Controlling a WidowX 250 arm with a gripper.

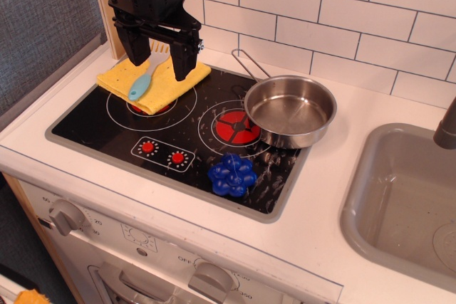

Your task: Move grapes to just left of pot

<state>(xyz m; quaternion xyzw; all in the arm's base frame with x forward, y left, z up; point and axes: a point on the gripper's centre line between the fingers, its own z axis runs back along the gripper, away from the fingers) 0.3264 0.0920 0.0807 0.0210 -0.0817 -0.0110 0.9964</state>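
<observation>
**Q:** Why do the jaws of the gripper [160, 53] stand apart, holding nothing?

**A:** The arm hangs above the yellow cloth [158, 85] and spatula [140, 85], far left of the pot [290, 110]; no grasp has begun.

**Q:** And the grapes [231, 174]?

**A:** They lie on the stovetop [92, 127] just in front of the pot, slightly left, apart from it. The red burner [237, 127] left of the pot looks a free target.

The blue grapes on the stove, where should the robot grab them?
Probably from straight above, pinching the grapes across their bumpy sides. They lie low and flat on the stovetop, with bare glass around them. The open gripper hangs far off, over the yellow cloth.
</observation>
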